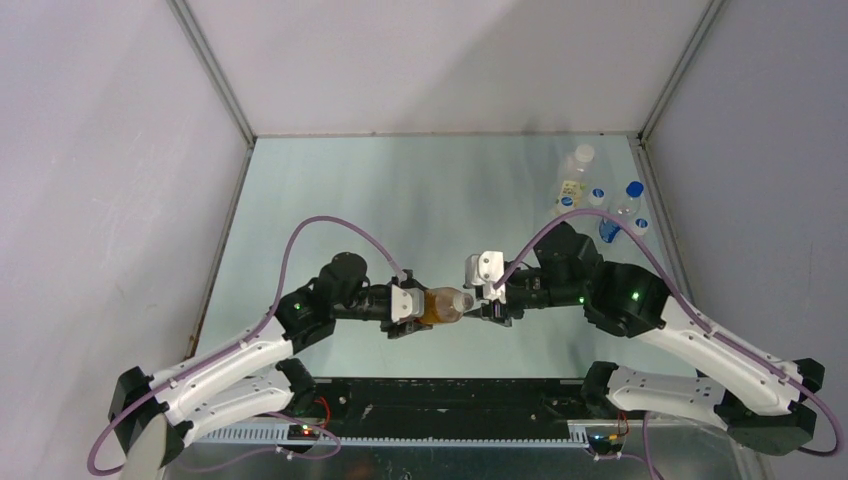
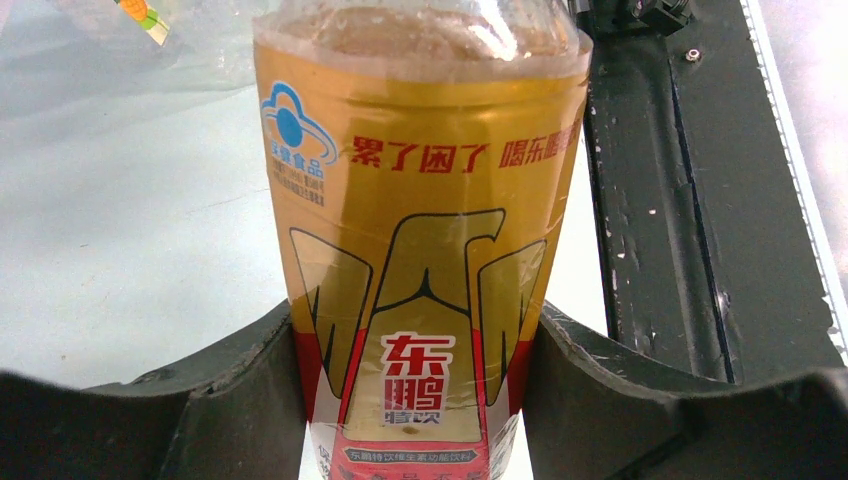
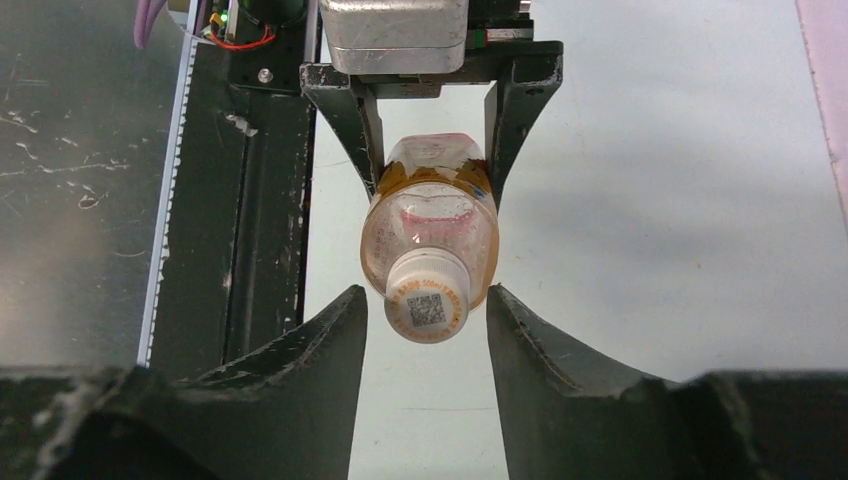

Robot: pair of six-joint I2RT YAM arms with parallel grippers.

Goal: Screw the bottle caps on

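Note:
My left gripper [image 1: 410, 305] is shut on the amber bottle [image 1: 441, 305] with the red-orange label [image 2: 420, 400] and holds it level above the table, neck pointing right. A white cap [image 3: 427, 306] with a printed code sits on the bottle's neck. My right gripper [image 3: 425, 292] faces the cap end-on and is open. Its two fingers flank the cap with a narrow gap on each side. In the right wrist view the left gripper's fingers [image 3: 360, 135] clamp the bottle's body behind it. Clear bottles [image 1: 628, 208] with blue caps [image 1: 634, 188] stand at the back right.
A clear bottle with a yellow label [image 1: 572, 182] stands in the back right group by the right wall [image 1: 700, 150]. The black base rail [image 1: 450, 400] runs along the near edge under both arms. The pale green tabletop [image 1: 400, 200] lies beneath the held bottle.

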